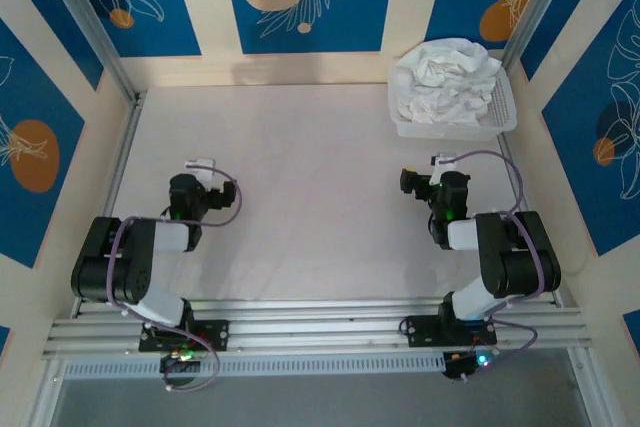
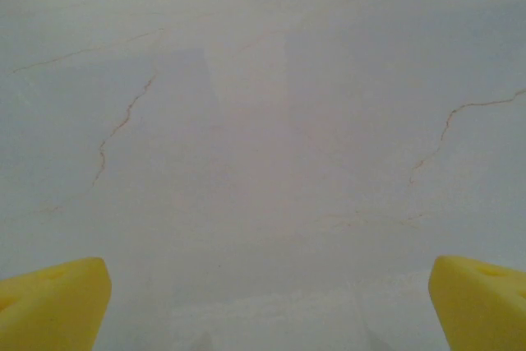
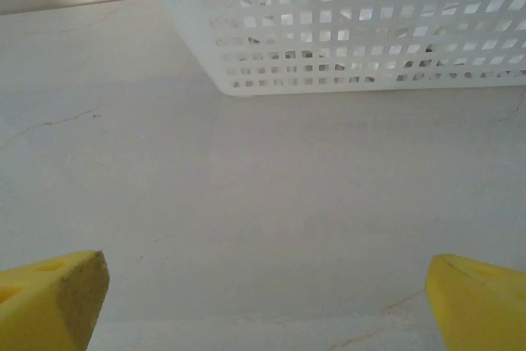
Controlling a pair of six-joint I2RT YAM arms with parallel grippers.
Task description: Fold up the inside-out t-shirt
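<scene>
- The pale, smooth tabletop point(image 1: 300, 197), matte and crossed by thin hairline veins, lies flat under both arms.
- The white rectangular plastic mesh basket point(image 1: 506, 119), with a gridded wall and rounded rim, sits at the table's far right corner.
- The inside-out t-shirt point(image 1: 445, 82), thin white soft cloth, is heaped in crumpled folds inside the basket, bulging above its rim.
- The left gripper point(image 2: 267, 310) has its yellow wedge-shaped fingers point(image 2: 57, 297) spread wide over bare table, holding nothing.
- The right gripper point(image 3: 267, 306) is likewise spread wide and empty, facing the basket wall, apart from it.
</scene>
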